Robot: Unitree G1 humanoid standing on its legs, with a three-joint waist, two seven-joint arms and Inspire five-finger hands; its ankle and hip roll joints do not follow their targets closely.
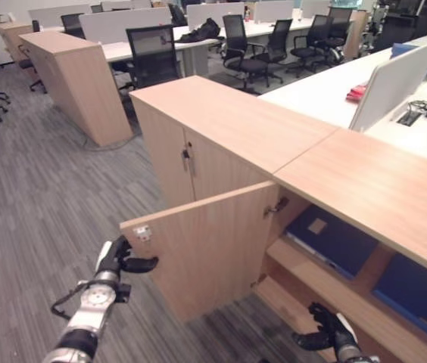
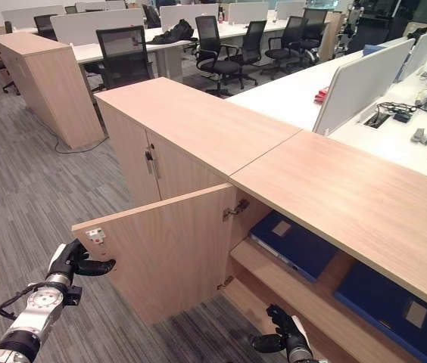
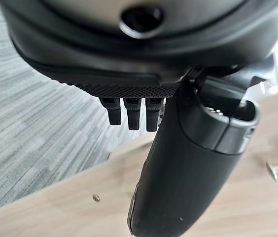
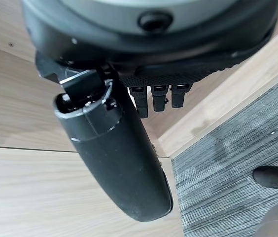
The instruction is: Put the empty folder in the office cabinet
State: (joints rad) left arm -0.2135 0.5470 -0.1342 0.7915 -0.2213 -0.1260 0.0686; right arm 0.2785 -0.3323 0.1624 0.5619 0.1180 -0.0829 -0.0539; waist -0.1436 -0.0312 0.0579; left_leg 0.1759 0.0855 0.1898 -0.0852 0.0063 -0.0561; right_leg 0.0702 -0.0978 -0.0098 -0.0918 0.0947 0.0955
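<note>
Folder [image 2: 293, 243] lies flat on the upper shelf inside the open cabinet [image 2: 198, 121].
Left robot hand [image 1: 117, 259] is open at the free edge of the door [image 1: 206, 249]; right robot hand [image 2: 283, 333] hangs open, empty, near the lower shelf [image 2: 289, 291].

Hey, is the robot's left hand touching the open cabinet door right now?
Touching. In the left eye view the left hand sits at the cabinet door's free edge, thumb across its face; the left wrist view shows fingers open at that edge.
</note>
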